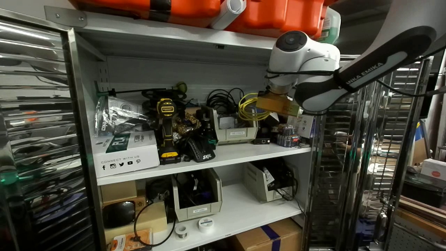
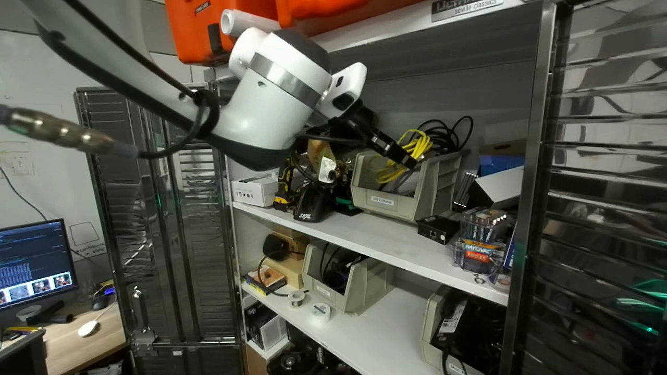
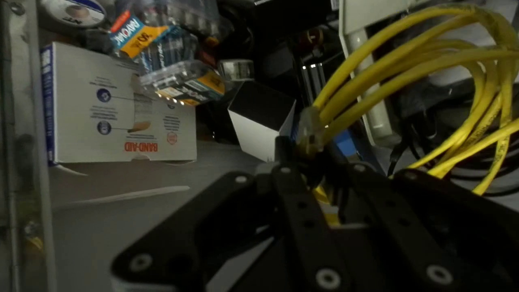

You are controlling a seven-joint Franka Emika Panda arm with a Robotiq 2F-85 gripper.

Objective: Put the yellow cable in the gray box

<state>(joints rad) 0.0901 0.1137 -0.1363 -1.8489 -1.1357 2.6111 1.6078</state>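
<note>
Claw (image 3: 309, 152) pinching yellow cable (image 2: 418, 145), contact blurred, gray box (image 2: 433, 188) partly hidden

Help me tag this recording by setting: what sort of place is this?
Probably a lab or workshop: an open cabinet holds a yellow-and-black power tool, and a lit computer screen shows in an exterior view.

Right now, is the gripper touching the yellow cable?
Touching. The wrist view shows the gripper closed on the yellow cable, its strands gathered in the grip and its loops spreading toward the picture's right.
</note>
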